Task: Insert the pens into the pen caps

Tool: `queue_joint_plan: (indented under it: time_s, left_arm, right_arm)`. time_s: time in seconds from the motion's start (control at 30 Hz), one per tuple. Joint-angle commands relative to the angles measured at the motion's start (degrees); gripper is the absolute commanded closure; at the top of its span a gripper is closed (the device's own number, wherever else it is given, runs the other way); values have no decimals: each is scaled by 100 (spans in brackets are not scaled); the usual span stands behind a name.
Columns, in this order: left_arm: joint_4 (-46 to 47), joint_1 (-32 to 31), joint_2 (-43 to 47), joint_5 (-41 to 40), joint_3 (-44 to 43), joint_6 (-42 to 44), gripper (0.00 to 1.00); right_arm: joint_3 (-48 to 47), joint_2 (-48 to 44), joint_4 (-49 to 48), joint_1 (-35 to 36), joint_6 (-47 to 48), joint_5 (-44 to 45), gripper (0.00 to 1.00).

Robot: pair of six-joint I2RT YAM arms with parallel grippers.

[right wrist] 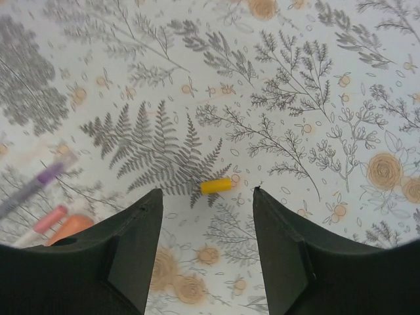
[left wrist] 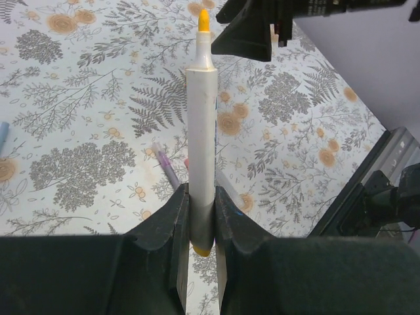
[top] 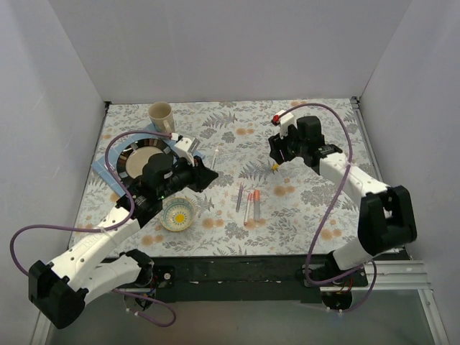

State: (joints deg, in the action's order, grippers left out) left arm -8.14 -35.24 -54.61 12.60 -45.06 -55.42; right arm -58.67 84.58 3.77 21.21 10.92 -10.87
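Note:
My left gripper [left wrist: 201,197] is shut on the lower end of a pale pen [left wrist: 201,131] with a yellow tip and holds it above the table. In the top view this gripper [top: 207,175] is left of centre, and the pen [top: 215,157] shows as a thin pale stick. My right gripper [right wrist: 206,190] is open and hovers over a yellow cap [right wrist: 216,186] lying on the cloth, also seen from above [top: 275,167]. Three more pens, purple [top: 239,198], pink [top: 248,206] and orange [top: 256,204], lie together at mid-table. Other caps are not clearly visible.
A beige cup [top: 161,115] stands at the back left. A dark plate [top: 123,162] on a blue mat lies under my left arm. A small bowl [top: 178,214] sits near the front. A small red piece [top: 276,118] shows by the right arm. White walls enclose the table.

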Motion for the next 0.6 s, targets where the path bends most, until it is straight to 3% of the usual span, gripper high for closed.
queue_joint_plan:
  time_s: [0.0,0.13,0.33,0.57]
  left_arm:
    - [-170,9,170,-284,76,303,100]
    - [-170,9,258,-372,94,347,100]
    - [-100,0,319,-372,138,365,100]
    - [-100,9,188,-337,94,391,100]
  right_arm:
    - [-1056,1006,1517,-266,2113,-890,36]
    - [-1831,2069,2461,-293,2862,-750,37]
    - [-2025,2458,2752,-337,3925,-1101,38]
    - [-2078,2775,2709,-346,3901,-961,42]
